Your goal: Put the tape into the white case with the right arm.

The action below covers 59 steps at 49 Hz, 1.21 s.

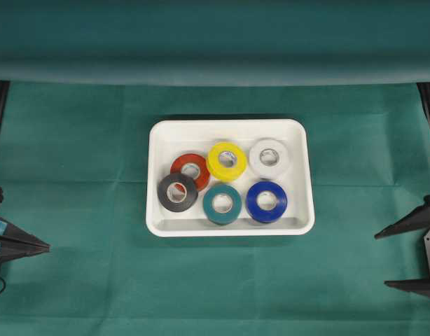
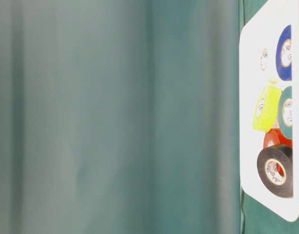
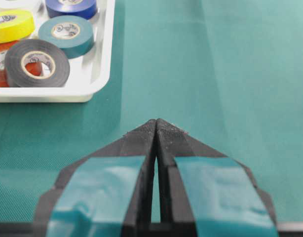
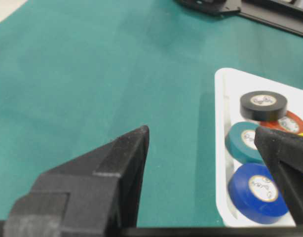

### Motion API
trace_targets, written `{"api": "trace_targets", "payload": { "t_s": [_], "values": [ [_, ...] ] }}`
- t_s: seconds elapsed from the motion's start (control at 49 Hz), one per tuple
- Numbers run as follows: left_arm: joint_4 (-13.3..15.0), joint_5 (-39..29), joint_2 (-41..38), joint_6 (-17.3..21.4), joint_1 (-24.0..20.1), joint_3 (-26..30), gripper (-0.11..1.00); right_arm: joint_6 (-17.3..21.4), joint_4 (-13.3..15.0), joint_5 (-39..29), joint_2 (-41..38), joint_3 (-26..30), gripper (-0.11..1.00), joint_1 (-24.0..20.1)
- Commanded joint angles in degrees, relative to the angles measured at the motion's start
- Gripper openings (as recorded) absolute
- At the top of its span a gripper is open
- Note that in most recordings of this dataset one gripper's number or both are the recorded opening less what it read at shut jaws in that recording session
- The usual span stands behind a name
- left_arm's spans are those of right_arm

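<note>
Six tape rolls [image 1: 223,203] lying inside white case [image 1: 166,133] mid-worktop; right gripper [image 1: 407,255] jaws apart, empty, left gripper [image 3: 156,126] jaws together; advisable to retract clear without nudging rim

left gripper [image 3: 156,129] jaws together, right gripper [image 1: 383,259] jaws apart

Even, bright overhead light over my workspace, with glare washing out the white case [image 1: 229,131] at table level, soft shadow along its far rim, and my near fingers [image 4: 117,168] blurred.
</note>
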<state>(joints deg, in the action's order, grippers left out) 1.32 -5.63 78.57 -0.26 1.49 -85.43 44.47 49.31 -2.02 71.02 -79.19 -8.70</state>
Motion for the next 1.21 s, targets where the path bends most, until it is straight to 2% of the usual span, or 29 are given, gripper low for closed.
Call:
{"api": "trace_targets", "payload": {
  "t_s": [0.0,0.204,0.592,1.185],
  "values": [
    [0.1,0.6,-0.4,0.0,-0.2,0.6,0.0,-0.1,0.1,-0.8,0.8,0.7,0.67,-0.2],
    [0.1,0.6,-0.4,0.0,-0.2,0.5,0.0,0.2,0.1,-1.6,3.2,-1.5,0.67,-0.2],
    [0.1,0.6,-0.4,0.0,-0.2,0.6,0.0,0.7,-0.3,-0.6,2.5,-4.8,0.67,-0.1],
    [0.1,0.7,-0.4,0.0,-0.2,1.1,0.0,0.8,-0.3,-0.3,-1.0,-4.8,0.67,-0.1]
  ]
}}
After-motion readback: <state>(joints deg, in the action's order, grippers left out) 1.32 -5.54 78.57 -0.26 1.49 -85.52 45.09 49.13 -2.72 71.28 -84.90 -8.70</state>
